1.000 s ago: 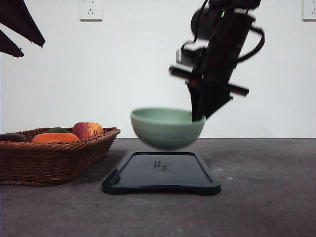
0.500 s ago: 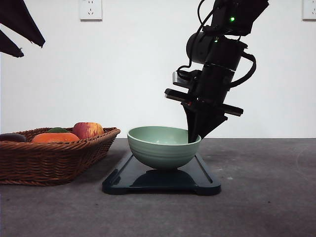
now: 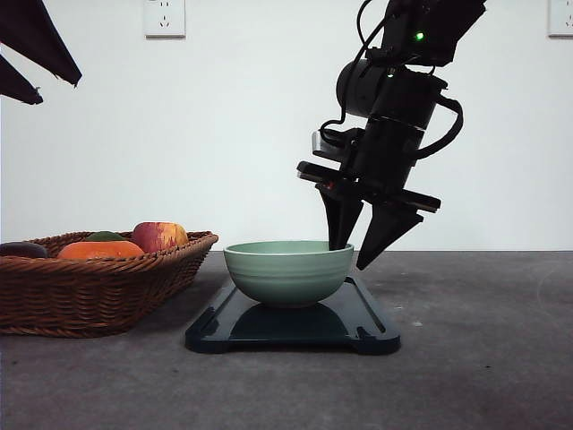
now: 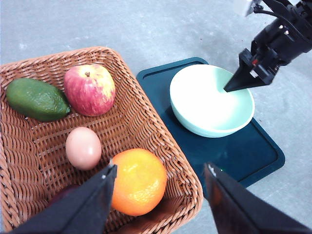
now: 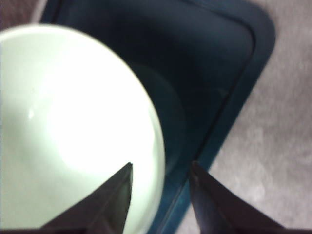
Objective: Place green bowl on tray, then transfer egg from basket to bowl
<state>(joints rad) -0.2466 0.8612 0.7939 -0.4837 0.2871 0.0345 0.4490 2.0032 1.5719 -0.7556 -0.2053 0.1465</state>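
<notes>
The green bowl (image 3: 288, 271) stands upright on the tray (image 3: 376, 330). My right gripper (image 3: 352, 253) is open over the bowl's right rim, one finger inside the bowl and the other outside. In the right wrist view the bowl (image 5: 73, 122) and tray (image 5: 209, 73) lie under the open right gripper (image 5: 162, 164), with the rim between the fingers. The egg (image 4: 83, 147) lies in the basket (image 4: 146, 122), beside an orange. My left gripper (image 4: 161, 166) hangs open high above the basket, empty. It also appears as dark fingers at the top left, left gripper (image 3: 59, 90).
The basket (image 3: 107, 291) to the left of the tray also holds an apple (image 4: 89, 89), an avocado (image 4: 36, 100), an orange (image 4: 139, 181) and a dark fruit at its edge. Grey tabletop (image 3: 483, 358) lies bare to the right of the tray.
The bowl came down from the air onto the tray and levelled out. My right gripper opened and let go of its rim. The left arm stayed put.
</notes>
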